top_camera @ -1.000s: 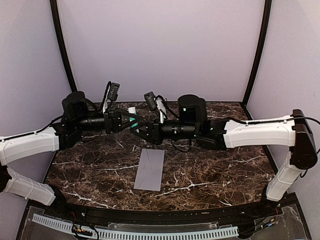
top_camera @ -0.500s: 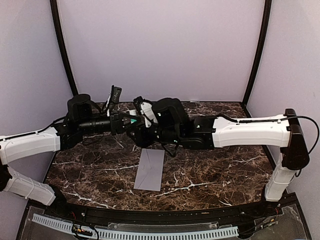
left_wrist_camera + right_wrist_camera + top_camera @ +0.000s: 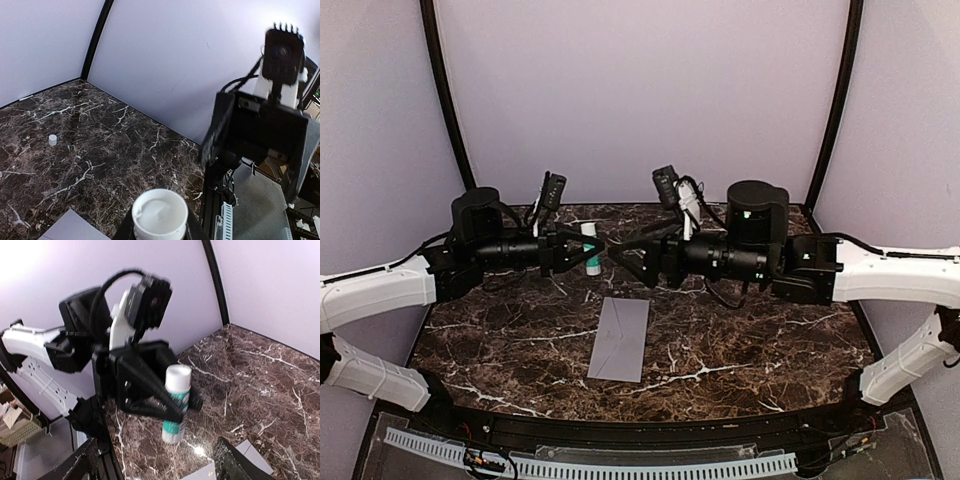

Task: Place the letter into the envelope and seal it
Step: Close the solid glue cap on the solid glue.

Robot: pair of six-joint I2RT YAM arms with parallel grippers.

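Observation:
The grey envelope (image 3: 620, 338) lies flat in the middle of the marble table, seam side up; a corner of it shows in the wrist views (image 3: 70, 229) (image 3: 242, 462). The letter is out of view. My left gripper (image 3: 586, 252) hangs above the table behind the envelope, shut on a white and green glue stick (image 3: 590, 252) (image 3: 176, 407) held upright; its white round end (image 3: 160, 215) fills the bottom of the left wrist view. My right gripper (image 3: 623, 258) faces it a short way to the right, open and holding nothing (image 3: 155, 465).
A small white round piece (image 3: 52, 139) sits on the table (image 3: 750, 340) toward the back. Purple walls and black corner posts (image 3: 445, 95) close in the table at the back and both sides.
The right gripper, pressed up against the glue stick half a second ago, has opened and drawn back to the right. The left arm and the envelope have stayed put.

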